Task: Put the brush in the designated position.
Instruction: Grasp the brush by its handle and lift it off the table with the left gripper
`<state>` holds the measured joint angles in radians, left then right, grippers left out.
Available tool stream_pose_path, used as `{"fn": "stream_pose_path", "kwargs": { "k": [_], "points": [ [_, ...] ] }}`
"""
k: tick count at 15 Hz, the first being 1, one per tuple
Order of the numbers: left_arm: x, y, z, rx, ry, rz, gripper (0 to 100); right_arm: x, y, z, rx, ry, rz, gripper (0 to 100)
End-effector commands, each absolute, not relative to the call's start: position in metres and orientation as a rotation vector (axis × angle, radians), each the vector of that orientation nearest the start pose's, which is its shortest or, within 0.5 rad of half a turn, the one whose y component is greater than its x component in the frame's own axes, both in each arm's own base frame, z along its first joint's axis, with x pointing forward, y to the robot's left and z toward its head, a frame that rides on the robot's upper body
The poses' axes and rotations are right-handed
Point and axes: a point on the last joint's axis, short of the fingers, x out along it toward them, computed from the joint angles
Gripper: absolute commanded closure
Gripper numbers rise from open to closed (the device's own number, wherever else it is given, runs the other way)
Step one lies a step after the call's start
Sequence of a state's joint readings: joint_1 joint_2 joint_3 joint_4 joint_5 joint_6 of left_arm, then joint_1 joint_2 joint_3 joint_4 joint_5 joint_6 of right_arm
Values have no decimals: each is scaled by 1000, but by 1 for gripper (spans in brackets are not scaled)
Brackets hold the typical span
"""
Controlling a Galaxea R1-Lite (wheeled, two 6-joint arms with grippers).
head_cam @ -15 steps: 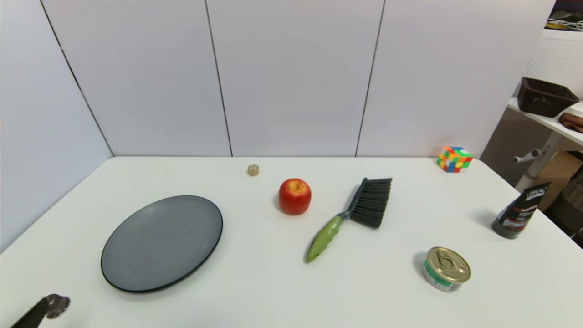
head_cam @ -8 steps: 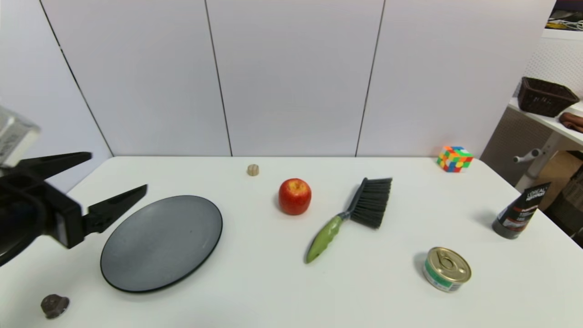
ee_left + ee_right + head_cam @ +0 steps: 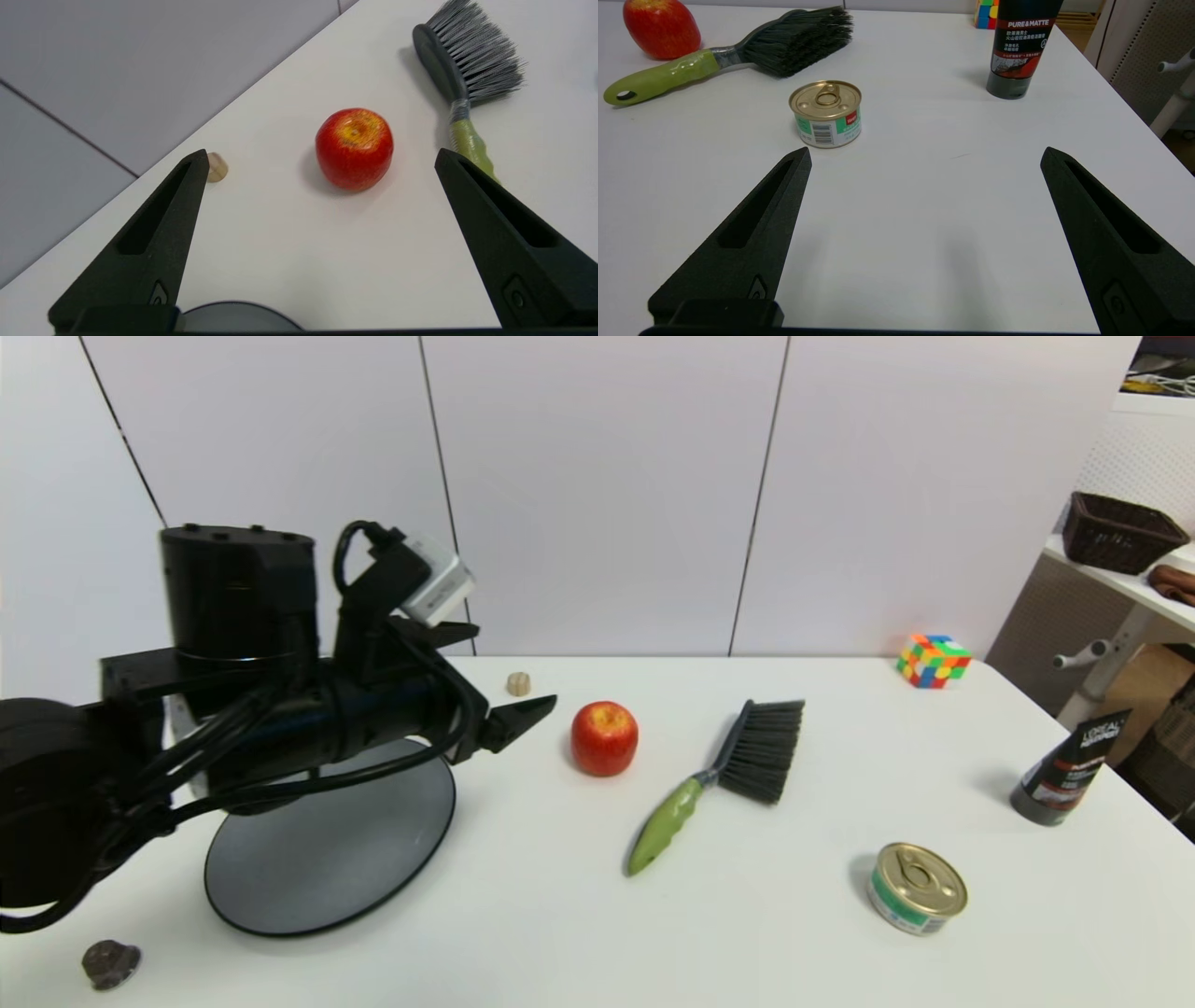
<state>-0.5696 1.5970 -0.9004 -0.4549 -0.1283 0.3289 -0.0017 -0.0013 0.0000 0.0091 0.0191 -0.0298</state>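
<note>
The brush (image 3: 714, 779) lies flat on the white table, right of the red apple (image 3: 605, 737). Its olive-green handle (image 3: 667, 821) points toward the table's near side and its black bristles toward the far right. My left gripper (image 3: 513, 667) hangs open above the table between the dark plate (image 3: 317, 859) and the apple, holding nothing. In the left wrist view the apple (image 3: 354, 148) sits ahead of the open left gripper (image 3: 321, 154), with the brush (image 3: 460, 88) beside it. In the right wrist view my right gripper (image 3: 925, 151) stands open and empty, well short of the brush (image 3: 738, 51).
A small wooden piece (image 3: 518, 683) sits at the back. A tin can (image 3: 917, 887), a black tube (image 3: 1064, 770) and a colour cube (image 3: 932, 661) stand on the right side. A small dark lump (image 3: 110, 963) lies at the near left corner.
My left arm has swung in from the left edge, over the plate, toward the apple, its fingers still open. The brush and the other things have not moved.
</note>
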Motion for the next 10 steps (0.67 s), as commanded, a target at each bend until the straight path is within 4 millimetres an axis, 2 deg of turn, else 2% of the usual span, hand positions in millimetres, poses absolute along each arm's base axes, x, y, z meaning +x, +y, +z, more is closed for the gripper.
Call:
{"fn": "stream_pose_path", "kwargs": {
  "k": [1, 2, 4, 10],
  "points": [
    [264, -229, 201, 301, 193, -858, 0, -23, 0, 74, -31, 10, 19, 0],
    [264, -246, 198, 269, 219, -872, 0, -23, 0, 74, -31, 10, 19, 0],
    [267, -266, 192, 301, 261, -812, 0, -23, 0, 74, -31, 10, 19, 0],
    [280, -309, 173, 324, 326, -789, 0, -23, 0, 74, -31, 10, 19, 0]
  ]
}}
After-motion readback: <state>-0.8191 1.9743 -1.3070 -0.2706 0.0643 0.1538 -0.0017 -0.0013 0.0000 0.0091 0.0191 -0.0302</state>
